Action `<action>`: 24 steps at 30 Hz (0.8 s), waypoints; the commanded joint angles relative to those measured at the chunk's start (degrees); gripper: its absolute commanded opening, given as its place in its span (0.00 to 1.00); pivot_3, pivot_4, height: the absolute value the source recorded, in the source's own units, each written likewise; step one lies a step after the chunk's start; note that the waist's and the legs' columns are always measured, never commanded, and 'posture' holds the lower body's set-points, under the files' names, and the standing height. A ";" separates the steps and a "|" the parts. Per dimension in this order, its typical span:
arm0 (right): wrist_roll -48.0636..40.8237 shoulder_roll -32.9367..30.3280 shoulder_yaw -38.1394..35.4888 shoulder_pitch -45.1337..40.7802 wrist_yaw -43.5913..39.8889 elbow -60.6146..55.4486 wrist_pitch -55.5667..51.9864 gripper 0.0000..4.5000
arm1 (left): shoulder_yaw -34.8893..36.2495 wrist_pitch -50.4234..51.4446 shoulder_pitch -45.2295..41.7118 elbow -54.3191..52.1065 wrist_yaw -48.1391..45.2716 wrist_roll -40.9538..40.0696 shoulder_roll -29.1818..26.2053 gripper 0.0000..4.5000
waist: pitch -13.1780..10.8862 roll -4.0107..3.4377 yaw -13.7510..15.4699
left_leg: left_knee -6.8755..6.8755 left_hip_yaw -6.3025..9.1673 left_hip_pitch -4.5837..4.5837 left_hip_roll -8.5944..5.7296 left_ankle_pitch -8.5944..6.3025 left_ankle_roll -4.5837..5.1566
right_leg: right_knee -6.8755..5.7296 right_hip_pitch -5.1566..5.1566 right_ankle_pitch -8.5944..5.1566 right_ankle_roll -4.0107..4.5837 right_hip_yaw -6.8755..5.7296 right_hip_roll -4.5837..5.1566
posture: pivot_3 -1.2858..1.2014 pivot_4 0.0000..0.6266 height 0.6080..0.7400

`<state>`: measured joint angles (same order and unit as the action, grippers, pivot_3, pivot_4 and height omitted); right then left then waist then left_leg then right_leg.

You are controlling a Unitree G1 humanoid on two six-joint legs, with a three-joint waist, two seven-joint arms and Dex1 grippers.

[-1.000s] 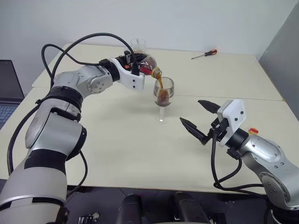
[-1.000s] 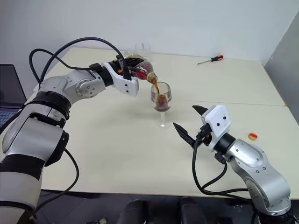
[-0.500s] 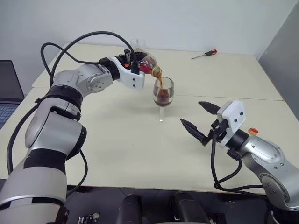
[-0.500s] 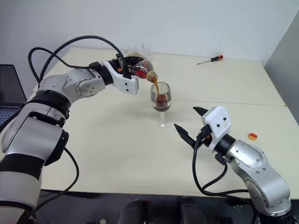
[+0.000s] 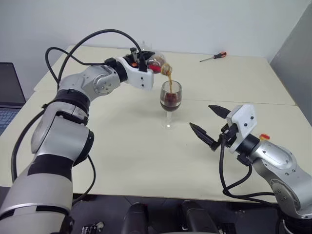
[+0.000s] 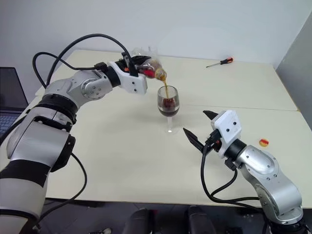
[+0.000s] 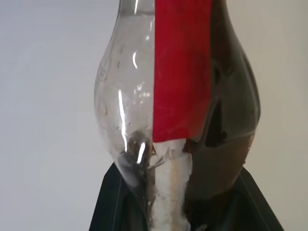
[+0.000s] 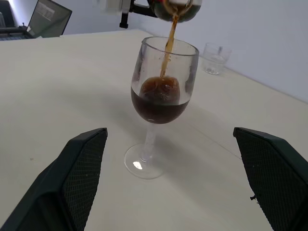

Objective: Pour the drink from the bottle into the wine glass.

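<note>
Pouring is midway; left claw (image 5: 146, 62), clamped on the tipped squat clear plastic bottle (image 5: 157, 64), streams dark brown drink (image 8: 167, 53) into the clear stemmed wine glass (image 5: 170, 95), roughly half full; bottle not drained; right claw (image 5: 210, 125) gapes wide, holding nothing.

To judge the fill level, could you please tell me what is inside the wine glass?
The wine glass holds dark drink in roughly its lower half, foam on top, a stream still falling from the bottle. Nothing is hidden.

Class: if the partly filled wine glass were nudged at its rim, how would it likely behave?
The wine glass would probably tip easily: tall bowl on a thin stem. The drink sits high, likely making it top-heavy. Clear glass, so probably fragile.
</note>
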<state>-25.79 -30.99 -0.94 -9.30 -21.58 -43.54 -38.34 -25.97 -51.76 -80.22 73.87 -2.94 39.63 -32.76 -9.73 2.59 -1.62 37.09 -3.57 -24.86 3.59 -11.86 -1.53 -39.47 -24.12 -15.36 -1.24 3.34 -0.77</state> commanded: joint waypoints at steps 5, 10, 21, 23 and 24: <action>0.08 -0.21 -1.14 -0.92 -0.85 -1.06 0.93 1.00 | 13.22 3.30 0.69 -0.97 -15.19 -18.04 2.47 0.20 | 0.00 0.00 -0.16 | 0.00 0.00 0.04 0.00 0.00 0.00 | -0.08 0.00 0.00 0.00 0.01 -0.01 | 0.52 0.24 1.00; -0.50 -0.60 -1.07 -1.74 -1.87 -0.70 0.68 1.00 | 24.05 12.34 2.42 -2.18 -23.90 -31.22 4.39 0.20 | 0.00 0.00 -0.17 | 0.03 0.02 0.05 0.01 0.00 0.00 | -0.15 0.00 0.00 0.00 -0.01 -0.02 | 0.52 0.24 1.00; 2.29 0.96 0.03 -8.56 -2.53 8.31 3.13 1.00 | 37.01 35.08 27.23 -21.85 -23.30 -46.52 6.77 0.20 | 0.07 -0.06 -0.21 | 0.09 0.06 0.15 0.07 0.01 -0.01 | -0.44 -0.03 -0.03 0.06 0.00 -0.04 | 0.52 0.24 1.00; 2.77 1.31 0.76 -9.68 -3.34 9.79 3.83 1.00 | 38.08 39.69 32.72 -28.34 -20.62 -47.87 7.83 0.20 | 0.06 -0.04 0.08 | 0.15 0.09 0.04 0.07 0.01 -0.02 | -0.44 -0.08 -0.03 0.06 -0.04 -0.02 | 0.52 0.24 1.00; 3.08 1.69 1.24 -10.33 -3.43 10.48 4.08 1.00 | 38.51 41.58 35.27 -31.20 -19.39 -48.33 8.26 0.20 | 0.07 -0.03 0.12 | 0.19 0.12 0.01 0.07 0.01 -0.02 | -0.43 -0.07 -0.03 0.06 -0.10 -0.01 | 0.52 0.24 1.00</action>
<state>-23.31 -29.35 0.41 -18.21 -24.34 -32.41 -36.20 10.87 -11.64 -44.26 50.16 -24.43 -6.77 -24.44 -9.66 2.55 -1.50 37.31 -3.45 -24.85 3.66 -11.85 -1.55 -39.92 -24.16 -15.38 -1.18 3.24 -0.77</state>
